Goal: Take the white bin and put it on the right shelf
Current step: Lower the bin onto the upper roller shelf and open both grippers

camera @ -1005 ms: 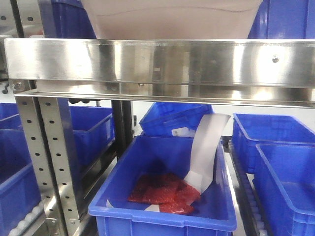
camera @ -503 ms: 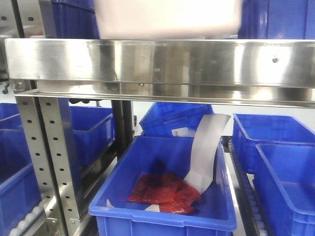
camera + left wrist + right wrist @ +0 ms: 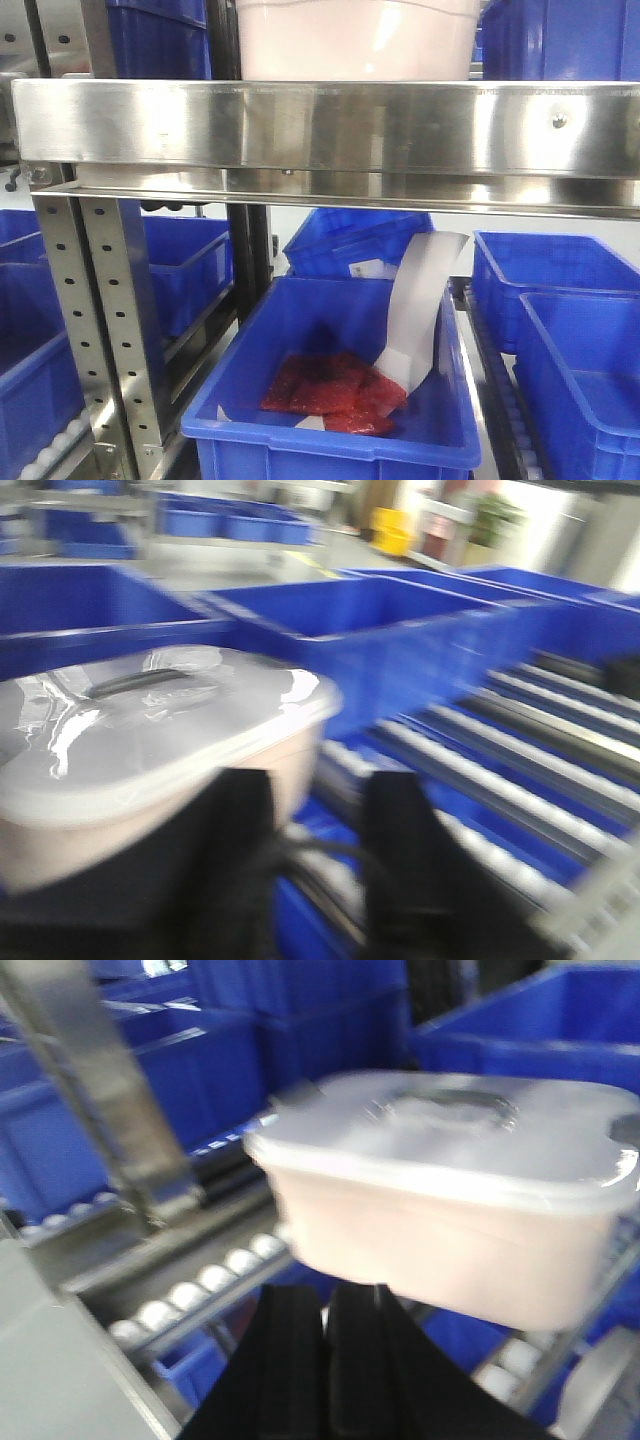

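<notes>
The white bin (image 3: 355, 40) sits behind the steel front rail of the right shelf (image 3: 330, 125), blue crates on either side of it. In the blurred left wrist view, the left gripper (image 3: 315, 855) stands with its dark fingers parted, one finger (image 3: 235, 850) against the bin's (image 3: 150, 750) near side, nothing clamped between them. In the right wrist view, the right gripper (image 3: 325, 1360) has its fingers pressed together, empty, just below the lidded bin (image 3: 450, 1200), over the shelf's rollers (image 3: 190, 1295).

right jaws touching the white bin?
Cannot tell. In the right wrist view the right gripper sits shut just under the white bin, but blur hides any contact or gap.
</notes>
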Controlling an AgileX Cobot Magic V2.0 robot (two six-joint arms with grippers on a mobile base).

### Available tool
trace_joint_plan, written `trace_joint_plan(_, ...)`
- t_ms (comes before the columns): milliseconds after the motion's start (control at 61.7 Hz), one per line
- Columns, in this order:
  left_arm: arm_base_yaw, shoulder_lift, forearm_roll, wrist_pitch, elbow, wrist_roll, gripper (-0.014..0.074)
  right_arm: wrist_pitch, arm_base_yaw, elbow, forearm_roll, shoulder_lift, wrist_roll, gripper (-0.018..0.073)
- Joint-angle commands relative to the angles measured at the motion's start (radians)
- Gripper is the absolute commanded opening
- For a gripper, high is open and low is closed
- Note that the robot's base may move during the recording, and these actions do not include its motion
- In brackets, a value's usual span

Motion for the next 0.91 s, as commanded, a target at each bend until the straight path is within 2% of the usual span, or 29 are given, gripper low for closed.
trace_joint_plan(0,-0.005,-0.071,-0.040,0.078,-0.033,0.004,-0.0062,-0.015,0.000,-0.014,0.037,-0.091,0.042,0.0067)
trace_joint_plan(49,-0.005,-0.088,-0.015,0.124,-0.033,0.004,-0.0139,-0.017,0.000,0.014,0.016,-0.131,0.053,0.0067)
trace_joint_plan(113,-0.005,-0.112,0.053,0.153,-0.033,-0.051,-0.0118,-0.028,0.000,0.068,-0.039,-0.194,0.068,0.0067)
trace_joint_plan(146,-0.005,-0.122,0.110,0.160,-0.033,-0.104,-0.0118,-0.038,0.000,0.104,-0.069,-0.226,0.082,0.0067)
trace_joint_plan(243,-0.005,-0.163,0.372,0.165,-0.022,-0.295,-0.0118,-0.111,0.000,0.268,-0.174,-0.344,0.118,0.0067)
trace_joint_plan(276,-0.005,-0.178,0.436,0.163,-0.009,-0.348,-0.0118,-0.145,0.000,0.325,-0.204,-0.384,0.127,0.0067)
trace_joint_plan(373,-0.005,-0.225,0.549,0.131,0.058,-0.444,-0.0118,-0.263,0.000,0.514,-0.271,-0.510,0.150,0.0067)
trace_joint_plan(519,-0.005,-0.320,0.629,0.014,0.234,-0.509,-0.0118,-0.431,0.000,0.749,-0.285,-0.689,0.157,0.0067)
trace_joint_plan(681,-0.005,-0.476,0.666,-0.171,0.509,-0.507,-0.0118,-0.538,0.000,0.937,-0.286,-0.912,0.157,0.0067)
trace_joint_plan(892,-0.005,-0.740,0.660,-0.462,0.870,-0.453,-0.0118,-0.626,0.000,1.072,-0.286,-1.184,0.157,0.0067)
